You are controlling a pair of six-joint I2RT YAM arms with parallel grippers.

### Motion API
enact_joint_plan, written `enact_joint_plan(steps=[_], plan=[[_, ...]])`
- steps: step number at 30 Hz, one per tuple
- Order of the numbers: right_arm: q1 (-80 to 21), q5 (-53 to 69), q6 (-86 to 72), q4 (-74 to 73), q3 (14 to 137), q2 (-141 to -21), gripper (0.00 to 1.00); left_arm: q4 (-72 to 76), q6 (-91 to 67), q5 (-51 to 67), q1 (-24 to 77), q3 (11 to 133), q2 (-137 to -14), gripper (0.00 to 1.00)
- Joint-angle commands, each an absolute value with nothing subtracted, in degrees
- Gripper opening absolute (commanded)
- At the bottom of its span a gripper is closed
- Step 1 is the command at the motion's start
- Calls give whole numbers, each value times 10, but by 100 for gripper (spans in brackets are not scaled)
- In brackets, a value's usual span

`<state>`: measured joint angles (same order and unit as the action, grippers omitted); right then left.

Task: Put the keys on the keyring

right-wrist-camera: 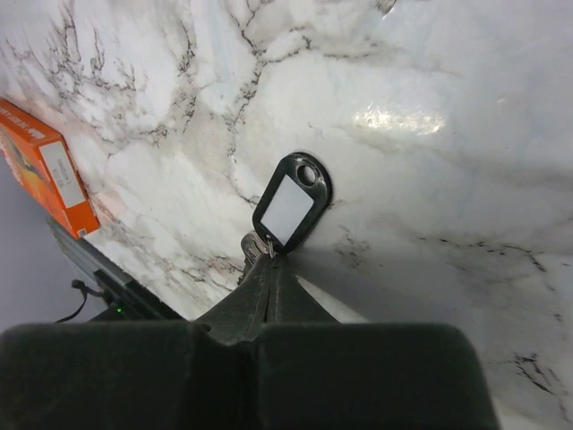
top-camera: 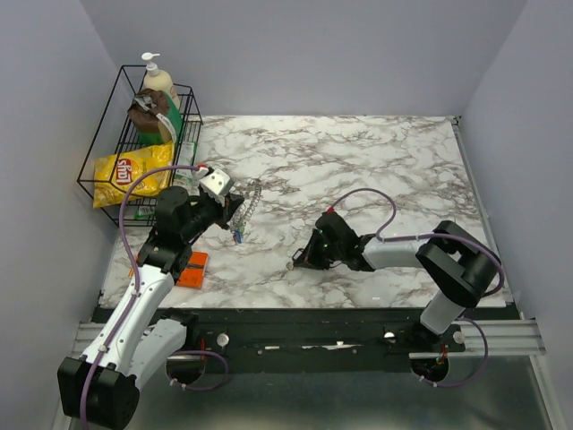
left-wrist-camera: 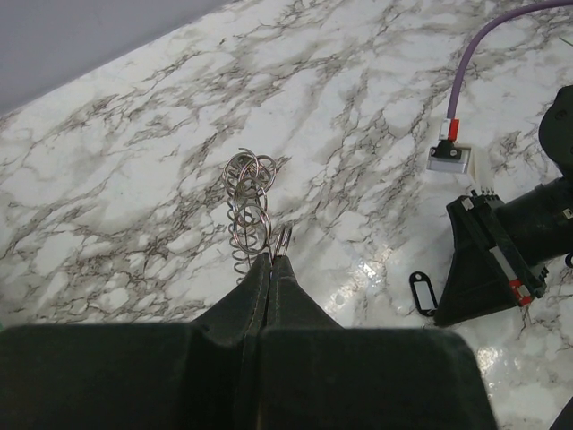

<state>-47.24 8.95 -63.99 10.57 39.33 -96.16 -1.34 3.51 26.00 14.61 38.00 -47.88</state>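
Note:
The keyring is a string of silvery wire rings held up above the marble table. My left gripper is shut on its near end, with one thin ring poking out between the tips. In the top view the keyring runs away from the left gripper, and a small blue-headed key is at its near end. A black key tag with a white insert lies flat on the table. My right gripper is shut on the little metal loop at the tag's end, with a silvery piece beside it. In the top view the right gripper is low on the table.
A black wire basket at the back left holds a yellow chips bag and a pump bottle. An orange box lies by the left arm, and the same orange box is near the table's front edge. Grey walls close in three sides.

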Motion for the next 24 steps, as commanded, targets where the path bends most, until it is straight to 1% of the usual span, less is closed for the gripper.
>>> enact_joint_plan(steps=[1,6,12,17,24], plan=[[-469,20,-575,83,381,-923,0,17,48,283,143,381,-464,0],[-470,21,-487,76,381,-863,0,4,65,299,143,385,-457,0],[-469,59,-363,67,388,-808,0,-13,76,337,144,390,-452,0],[-469,109,-259,68,386,-746,0,-34,94,381,147,403,-454,0],[-471,191,-141,58,403,-669,0,-62,117,396,166,424,-463,0]])
